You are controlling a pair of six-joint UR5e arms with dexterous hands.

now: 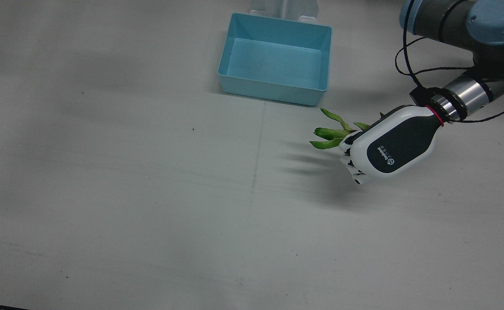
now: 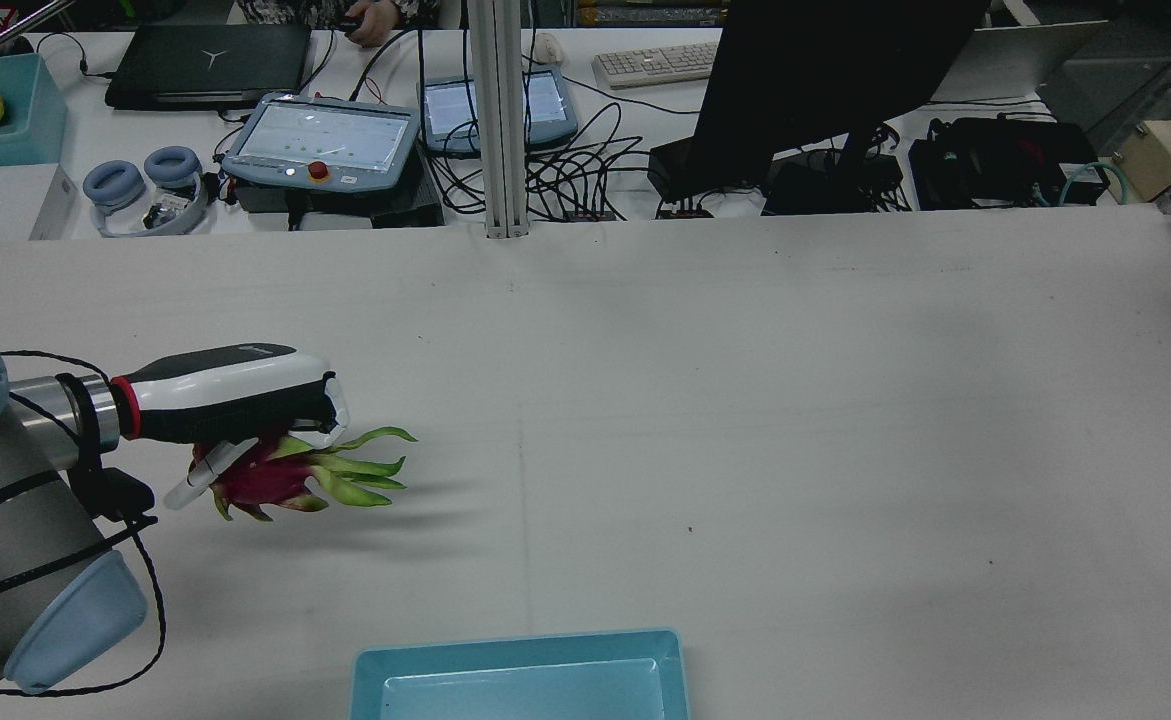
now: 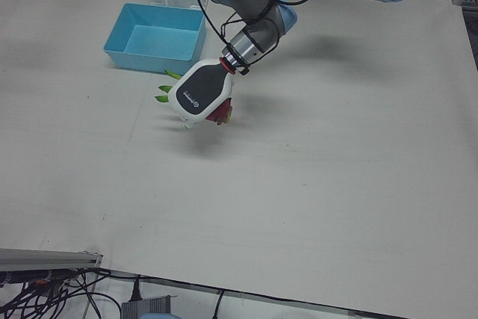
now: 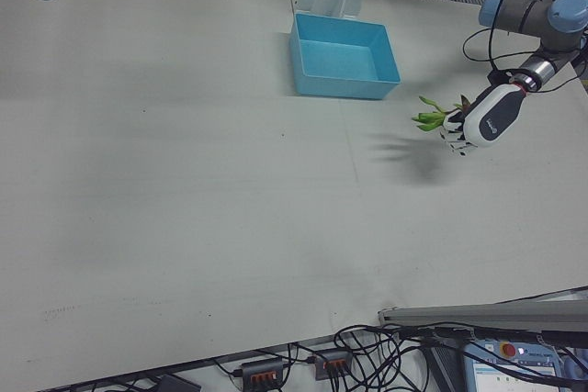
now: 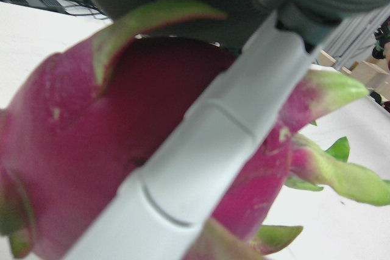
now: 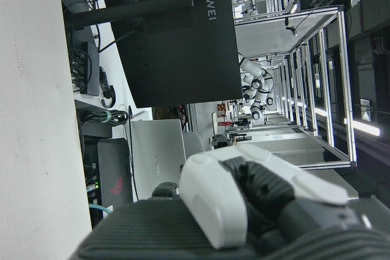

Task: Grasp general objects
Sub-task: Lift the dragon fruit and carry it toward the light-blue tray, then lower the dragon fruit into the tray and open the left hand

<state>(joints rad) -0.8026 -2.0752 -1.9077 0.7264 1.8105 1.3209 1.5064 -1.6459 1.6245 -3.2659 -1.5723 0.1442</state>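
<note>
Gripping the dragon fruit from above, the left hand carries it with leafy tips pointing at the blue bin nearby; the right hand is open and idle.

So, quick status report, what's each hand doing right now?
Left hand shut on dragon fruit, lifted off table. Right hand off to the side, open and idle. Blue bin empty, path clear.
</note>
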